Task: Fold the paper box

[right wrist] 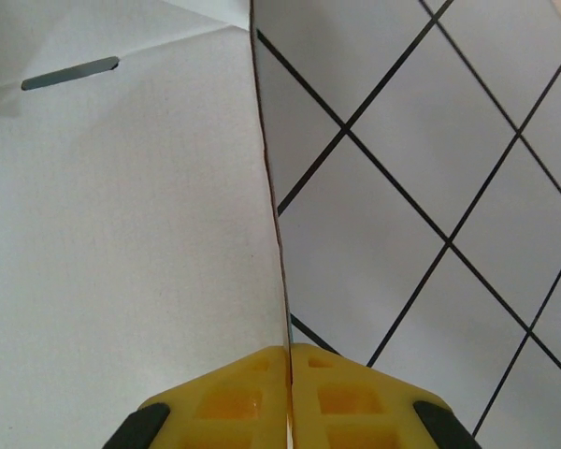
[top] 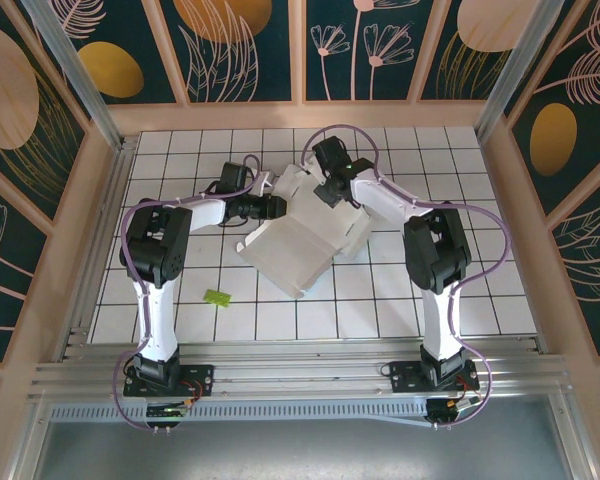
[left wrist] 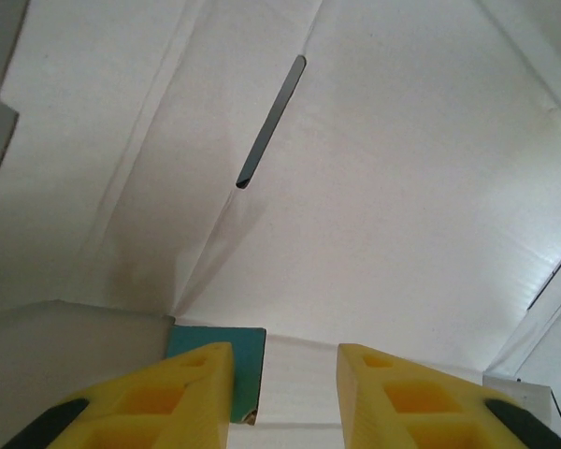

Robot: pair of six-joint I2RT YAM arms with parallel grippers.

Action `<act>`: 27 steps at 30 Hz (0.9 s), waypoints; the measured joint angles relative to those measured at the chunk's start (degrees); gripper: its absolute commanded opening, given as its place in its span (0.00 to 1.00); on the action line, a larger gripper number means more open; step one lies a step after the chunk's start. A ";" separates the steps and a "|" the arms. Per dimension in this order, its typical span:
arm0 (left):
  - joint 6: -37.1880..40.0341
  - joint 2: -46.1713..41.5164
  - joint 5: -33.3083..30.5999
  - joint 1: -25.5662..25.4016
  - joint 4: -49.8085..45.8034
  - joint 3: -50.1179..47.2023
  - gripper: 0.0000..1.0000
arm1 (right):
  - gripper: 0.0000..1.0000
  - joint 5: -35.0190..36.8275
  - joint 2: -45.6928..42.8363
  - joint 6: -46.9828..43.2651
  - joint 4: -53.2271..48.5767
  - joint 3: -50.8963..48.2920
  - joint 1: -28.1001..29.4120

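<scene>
On the tiled tabletop [top: 480, 300], the paper box [top: 298, 245] lay open, white side up.
The right gripper [right wrist: 290, 354] had its jaws pinched on the box's edge; the left gripper [left wrist: 283, 360] had its jaws part shut at the box's left edge.

1 box [top: 300, 240], white side up.
1 scrap [top: 217, 297], lime green, left of the box and nearer the arm bases.
2 arms: left arm [top: 160, 250] left of the box, right arm [top: 435, 250] right of it.
2 grippers: left gripper [top: 275, 207] at the box's left edge, jaws part shut; right gripper [top: 330, 193] at its far edge, pinched on a box panel.
4 yellow fingers [left wrist: 168, 393], two per gripper.
Slots [left wrist: 271, 122] in the box: 2 in the left wrist view, 1 in the right wrist view; overlap cannot be told.
1 tiled table [top: 480, 300] under the box.
</scene>
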 measured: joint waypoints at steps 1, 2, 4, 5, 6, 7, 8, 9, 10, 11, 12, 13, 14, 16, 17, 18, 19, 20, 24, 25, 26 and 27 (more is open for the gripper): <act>0.00 0.02 -0.02 -0.07 -0.07 0.09 0.34 | 0.09 0.09 -0.22 -0.11 0.11 -0.04 0.07; 0.00 0.02 -0.15 -0.15 -0.20 0.20 0.34 | 0.09 0.15 -0.42 -0.20 0.24 -0.15 0.11; 0.02 0.17 -0.42 -0.46 -0.79 0.55 0.34 | 0.09 0.20 -0.74 -0.22 0.55 -0.52 0.15; 0.04 0.39 -0.63 -0.63 -1.14 0.83 0.33 | 0.09 0.26 -0.83 -0.22 0.52 -0.61 0.15; 0.04 0.74 -0.98 -0.83 -1.46 1.18 0.33 | 0.09 0.59 -0.85 -0.22 0.66 -0.79 0.20; 0.07 1.07 -1.51 -1.01 -1.70 1.49 0.33 | 0.09 0.90 -0.90 -0.24 0.83 -1.03 0.24; 0.09 1.38 -1.95 -1.09 -1.95 1.90 0.32 | 0.09 1.20 -0.94 -0.26 1.11 -1.36 0.31; 0.20 1.60 -2.40 -1.11 -2.27 2.32 0.31 | 0.09 1.66 -1.09 -0.33 1.38 -1.79 0.39; 0.24 1.75 -3.10 -1.11 -2.58 2.64 0.31 | 0.09 2.12 -1.29 -0.48 1.68 -2.25 0.46; 0.24 1.79 -3.56 -1.11 -2.84 2.75 0.31 | 0.09 2.62 -1.51 -0.63 2.12 -2.80 0.55; 0.24 1.79 -3.98 -1.11 -2.97 2.75 0.32 | 0.09 3.21 -1.97 -0.92 2.99 -3.69 0.72; 0.22 1.77 -4.35 -1.14 -2.93 2.75 0.36 | 0.09 3.93 -2.49 -1.42 3.89 -4.63 0.98; 0.09 1.73 -4.61 -1.16 -2.89 2.71 0.39 | 0.09 4.68 -3.04 -1.86 4.59 -5.53 1.27; -0.83 0.83 -5.20 -1.25 -2.19 1.68 0.49 | 0.09 6.82 -4.74 -3.56 7.13 -8.13 2.27; -1.40 -0.02 -5.46 -1.25 -1.62 0.85 0.53 | 0.09 7.98 -5.57 -4.59 8.22 -9.29 2.84; -2.08 -1.09 -5.79 -1.25 -1.16 0.00 0.56 | 0.09 9.55 -6.56 -6.08 10.01 -10.82 3.65; -2.78 -2.67 -6.03 -1.25 -0.57 -1.01 0.59 | 0.09 11.04 -7.45 -7.61 11.87 -12.24 4.39; -3.37 -4.20 -6.25 -1.22 -0.13 -1.86 0.62 | 0.09 12.28 -8.17 -8.98 13.46 -13.49 4.98; -4.28 -12.15 -8.52 -0.42 1.79 -3.76 0.70 | 0.09 17.73 -10.47 -16.96 20.85 -18.23 7.30; -3.76 -14.12 -9.66 0.02 2.38 -3.80 0.71 | 0.09 18.88 -10.95 -19.47 23.06 -19.45 7.78; -3.17 -15.63 -10.56 0.52 2.99 -3.80 0.73 | 0.09 19.74 -11.50 -21.81 25.24 -20.85 8.17; -1.77 -17.00 -11.19 1.07 3.52 -3.74 0.75 | 0.09 20.57 -12.31 -24.59 27.74 -22.64 8.59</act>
